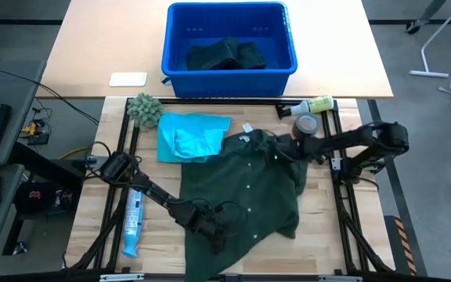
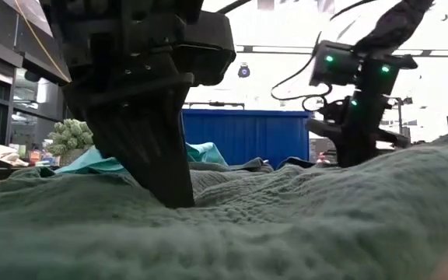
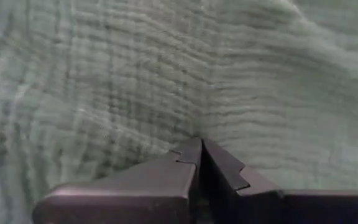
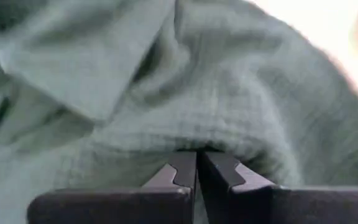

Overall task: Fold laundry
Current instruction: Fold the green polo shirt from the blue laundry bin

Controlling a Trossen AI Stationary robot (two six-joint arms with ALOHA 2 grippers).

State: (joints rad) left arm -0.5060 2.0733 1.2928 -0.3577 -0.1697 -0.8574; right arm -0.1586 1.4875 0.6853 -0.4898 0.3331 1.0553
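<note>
A dark green button shirt (image 1: pixel 249 196) lies spread and rumpled on the wooden table, its collar with a white tag (image 1: pixel 247 129) toward the far side. A turquoise garment (image 1: pixel 188 137) lies flat at its far left, partly over it. My left gripper (image 1: pixel 214 229) is shut, its tips down in the shirt's near left part (image 3: pixel 199 144). My right gripper (image 1: pixel 286 149) is shut at the shirt's far right shoulder (image 4: pixel 197 152). Another dark green garment (image 1: pixel 227 55) lies in the blue bin. My left gripper comes slanting down from the table's left, its fingertips (image 2: pixel 176 198) sunk into the shirt. Creases in the cloth (image 3: pixel 166 118) run together at the closed tips. The shirt lies on the table. How many layers are caught, I cannot tell. My right gripper comes slanting down from the table's right. Its closed fingertips meet a bunched hump of the shirt's cloth (image 4: pixel 204 140) near the shoulder, beside a folded flap (image 4: pixel 92 68). The cloth rests on the table. How many layers are caught, I cannot tell.
The blue bin (image 1: pixel 171 55) stands at the far middle. A fuzzy grey-green ball (image 1: pixel 143 110) sits far left. A tape roll (image 1: pixel 308 124) and a bottle (image 1: pixel 313 104) lie at the far right. A blue-white tube (image 1: pixel 134 223) lies at the left.
</note>
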